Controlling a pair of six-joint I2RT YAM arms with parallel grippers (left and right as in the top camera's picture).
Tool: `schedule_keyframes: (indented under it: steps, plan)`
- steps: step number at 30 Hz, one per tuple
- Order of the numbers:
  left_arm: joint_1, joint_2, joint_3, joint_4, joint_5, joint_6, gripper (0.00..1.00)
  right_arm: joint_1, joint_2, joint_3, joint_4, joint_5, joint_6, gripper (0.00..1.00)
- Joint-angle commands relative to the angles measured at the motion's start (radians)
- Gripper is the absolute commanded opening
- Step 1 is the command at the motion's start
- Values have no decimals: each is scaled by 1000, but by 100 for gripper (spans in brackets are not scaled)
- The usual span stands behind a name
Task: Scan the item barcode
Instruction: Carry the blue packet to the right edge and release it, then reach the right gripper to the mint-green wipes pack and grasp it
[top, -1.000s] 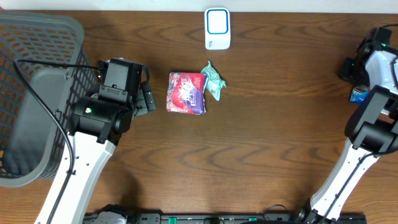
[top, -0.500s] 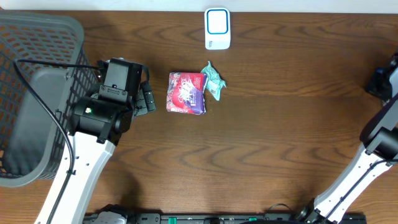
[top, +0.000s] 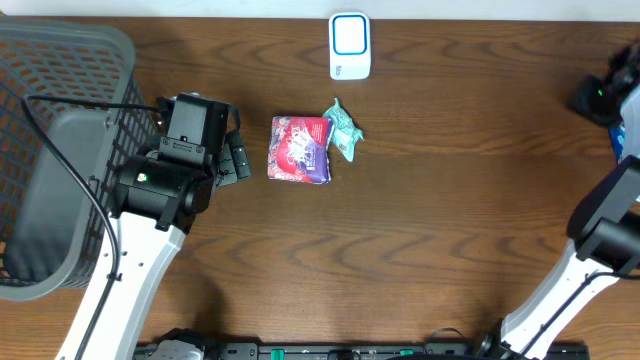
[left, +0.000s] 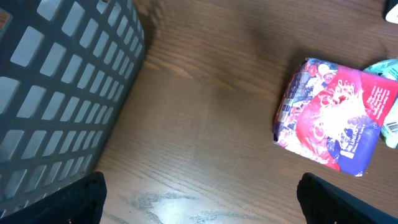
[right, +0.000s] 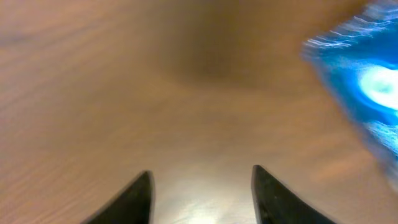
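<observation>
A red and purple packet lies flat mid-table, with a small green packet touching its right side. In the left wrist view the red packet is at the right and the green packet at the edge. My left gripper stands wide open just left of the red packet, with only bare wood between its fingers. My right gripper is at the far right, open and empty. A blurred blue item lies ahead and to the right of it. A barcode is visible on the green packet.
A white device with a blue-outlined square sits at the table's back edge. A grey mesh basket fills the left side, close behind my left arm. A blue sliver shows at the right edge.
The right arm swung out toward the table's right edge and came partly back. The blue item now shows farther right. The left arm and both packets have not moved.
</observation>
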Motion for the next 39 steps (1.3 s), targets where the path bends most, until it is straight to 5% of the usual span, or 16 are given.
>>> schedule_keyframes:
  steps: [1,9,11,22,29,39]
  plan:
    - [4,3,-2,-4,-13,-5,98,77,-14,0,-19,-454,10,59]
    - [4,3,-2,-4,-13,-5,98,364,-13,-2,-141,-473,-115,66]
    - [4,3,-2,-3,-13,-5,98,444,-10,-2,-141,-417,-112,84]
    - [4,3,-2,-3,-13,-5,98,714,31,-5,-84,-264,-53,99]
    - [4,3,-2,-3,-13,-5,98,778,117,-5,-68,-216,-18,95]
    - [4,3,-2,-3,-13,-5,98,793,167,-6,-73,-232,-29,52]
